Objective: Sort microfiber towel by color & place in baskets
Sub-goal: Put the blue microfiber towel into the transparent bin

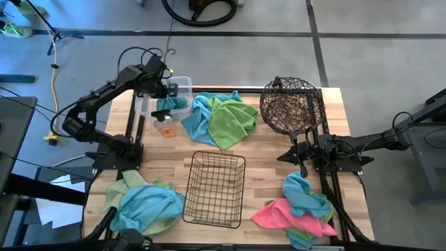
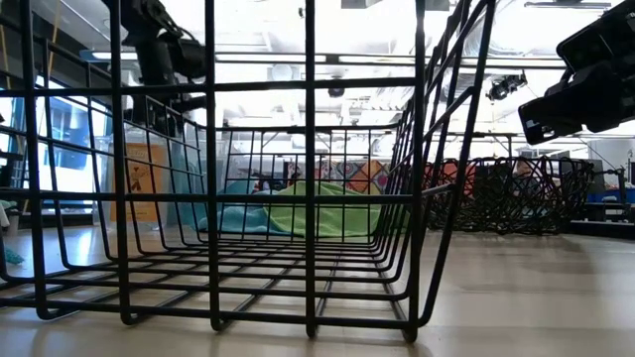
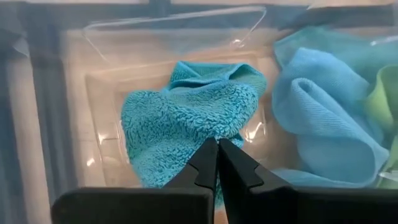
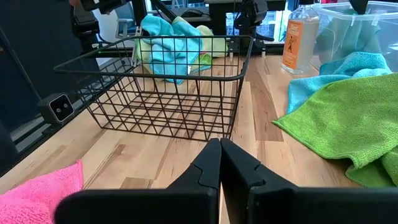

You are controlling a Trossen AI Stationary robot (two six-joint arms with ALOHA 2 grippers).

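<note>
My left gripper (image 3: 217, 144) hangs over the clear plastic bin (image 1: 144, 104) at the table's far left and is shut and empty above a light blue towel (image 3: 186, 112) inside it. My right gripper (image 4: 219, 144) is shut and empty, above the table just in front of the round woven wire basket (image 1: 291, 104). The black wire basket (image 1: 214, 189) stands at the near middle. Blue and green towels (image 1: 221, 118) lie heaped right of the bin. A blue-green pile (image 1: 143, 203) lies near left, and a pink, blue and green pile (image 1: 298, 209) near right. My left gripper has nothing between its two fingertips, coming from above and pointing down into the bin. The cloth spreads slack below the fingers and lies on the bin's floor (image 3: 106, 93).
A small bottle with an orange label (image 1: 166, 127) stands just in front of the clear bin. Bare wood (image 1: 275, 174) lies between the black wire basket and the right arm. The low view looks through the black basket's wires (image 2: 308, 198).
</note>
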